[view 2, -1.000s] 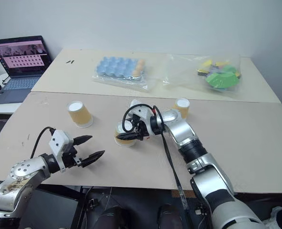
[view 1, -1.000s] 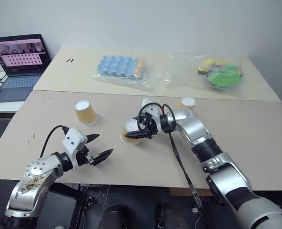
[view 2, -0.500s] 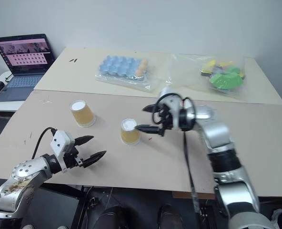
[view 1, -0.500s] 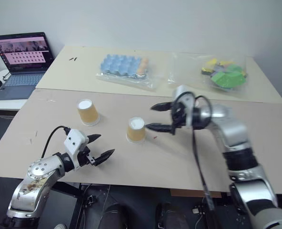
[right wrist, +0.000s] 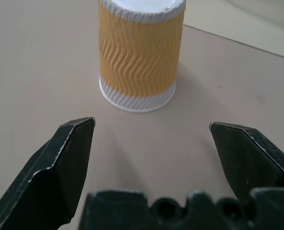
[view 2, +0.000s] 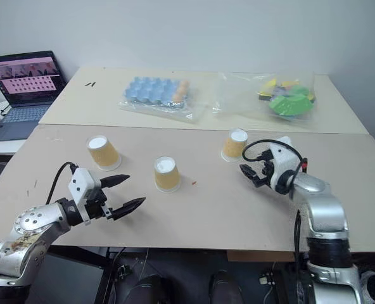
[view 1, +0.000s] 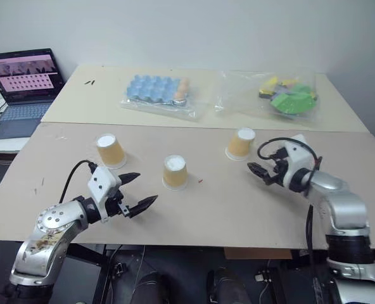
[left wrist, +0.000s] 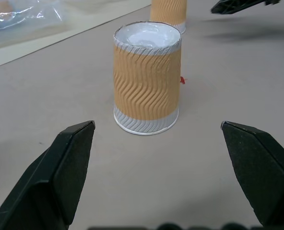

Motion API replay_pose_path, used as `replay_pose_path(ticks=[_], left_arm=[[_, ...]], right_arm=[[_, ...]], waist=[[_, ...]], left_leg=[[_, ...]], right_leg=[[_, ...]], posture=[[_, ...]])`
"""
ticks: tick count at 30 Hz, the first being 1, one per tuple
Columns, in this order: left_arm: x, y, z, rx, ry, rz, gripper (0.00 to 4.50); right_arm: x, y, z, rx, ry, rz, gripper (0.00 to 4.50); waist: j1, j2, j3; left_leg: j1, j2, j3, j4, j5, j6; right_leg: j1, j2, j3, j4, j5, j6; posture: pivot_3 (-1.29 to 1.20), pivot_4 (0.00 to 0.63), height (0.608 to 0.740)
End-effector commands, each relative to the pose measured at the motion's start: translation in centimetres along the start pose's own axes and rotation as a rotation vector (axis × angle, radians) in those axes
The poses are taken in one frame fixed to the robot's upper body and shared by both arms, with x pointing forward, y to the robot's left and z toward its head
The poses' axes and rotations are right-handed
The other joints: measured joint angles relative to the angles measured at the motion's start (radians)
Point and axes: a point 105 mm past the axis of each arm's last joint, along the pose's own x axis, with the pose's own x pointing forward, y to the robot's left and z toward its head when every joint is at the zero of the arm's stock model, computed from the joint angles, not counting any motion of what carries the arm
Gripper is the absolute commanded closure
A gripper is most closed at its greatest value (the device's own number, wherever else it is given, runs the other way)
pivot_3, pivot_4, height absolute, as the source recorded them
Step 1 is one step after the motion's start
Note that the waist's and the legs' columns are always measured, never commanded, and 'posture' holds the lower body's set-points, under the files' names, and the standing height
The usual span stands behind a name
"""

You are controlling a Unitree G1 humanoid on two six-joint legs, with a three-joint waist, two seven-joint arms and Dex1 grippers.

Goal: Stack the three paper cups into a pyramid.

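Three small tan-orange ribbed paper cups stand upside down and apart on the beige table (view 1: 238, 209): left cup (view 1: 111, 151), middle cup (view 1: 175, 172), right cup (view 1: 241, 144). The left gripper (view 1: 139, 190) hovers wide and empty near the middle cup, while the right gripper (view 1: 259, 172), fingers spread and holding nothing, faces the right cup, not touching it

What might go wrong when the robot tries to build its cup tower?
1. All three cups stand apart upside down: left cup, middle cup, right cup. None is stacked yet, so a lot can still slip.
2. The open right gripper sits close to the right cup; a clumsy approach may knock it over.
3. The cups look light, so a hard squeeze might crush one.
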Motion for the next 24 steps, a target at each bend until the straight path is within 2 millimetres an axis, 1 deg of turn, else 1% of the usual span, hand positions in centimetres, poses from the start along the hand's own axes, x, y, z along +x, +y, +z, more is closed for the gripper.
replay_pose_path(ticks=[1,6,9,12,17,20,22,24], left_arm=[[0.1,-0.2,1.5,0.054,-0.038,-0.019,0.0],[0.2,-0.1,1.6,0.055,-0.038,-0.014,0.0],[0.2,0.0,1.6,0.057,-0.035,-0.005,0.0],[0.1,0.1,1.5,0.059,-0.03,0.004,0.0],[0.0,0.3,1.5,0.059,-0.029,0.019,0.0],[-0.1,0.3,1.4,0.056,-0.028,0.021,0.0],[-0.1,0.3,1.3,0.054,-0.026,0.023,0.0],[-0.2,0.2,1.2,0.054,-0.022,0.024,0.0]], right_arm=[[1.5,-0.3,3.9,-0.008,-0.144,-0.057,0.01],[3.2,-0.9,5.0,-0.006,-0.17,-0.085,0.01],[4.0,-0.5,5.7,0.011,-0.195,-0.059,0.01],[4.6,-0.5,5.7,0.026,-0.191,-0.055,0.01],[5.0,-0.5,5.9,0.056,-0.214,-0.042,0.01],[5.2,0.0,6.3,0.05,-0.231,-0.02,0.71],[5.4,0.5,6.6,0.043,-0.243,-0.005,1.38],[5.4,0.9,6.9,0.038,-0.255,0.014,1.91]], waist=[[0.001,0.0,0.0],[0.007,0.0,0.0],[0.005,0.0,0.0],[0.003,0.0,0.0],[0.002,0.0,0.0],[0.002,0.0,0.0],[0.002,0.0,0.0],[0.001,0.0,0.0]], left_leg=[[0.0,0.0,0.0,0.0,0.0,0.0],[-0.001,-0.001,0.001,0.0,0.0,0.0],[-0.001,-0.001,0.001,-0.001,0.0,0.0],[-0.001,-0.001,0.001,-0.001,0.0,0.0],[-0.001,-0.001,0.001,-0.001,0.0,0.0],[-0.001,-0.001,0.001,-0.001,0.0,0.0],[-0.001,-0.001,0.001,-0.001,0.0,0.0],[-0.001,-0.001,0.001,-0.001,0.0,0.0]], right_leg=[[0.0,0.0,0.0,0.0,0.0,0.0],[0.0,0.0,0.0,-0.001,-0.001,0.001],[0.0,0.0,0.0,-0.002,-0.001,0.001],[-0.001,0.0,0.0,-0.002,-0.001,0.001],[-0.001,0.0,0.0,-0.002,-0.001,0.001],[-0.001,0.0,0.0,-0.002,-0.001,0.001],[-0.001,0.0,0.0,-0.002,-0.001,0.001],[-0.001,0.0,0.0,-0.002,-0.001,0.001]], posture=[[0.0,0.15,0.706],[0.0,0.15,0.706],[0.0,0.15,0.706],[0.0,0.15,0.706],[0.0,0.15,0.706],[0.0,0.15,0.706],[0.0,0.15,0.706],[0.0,0.15,0.706]])
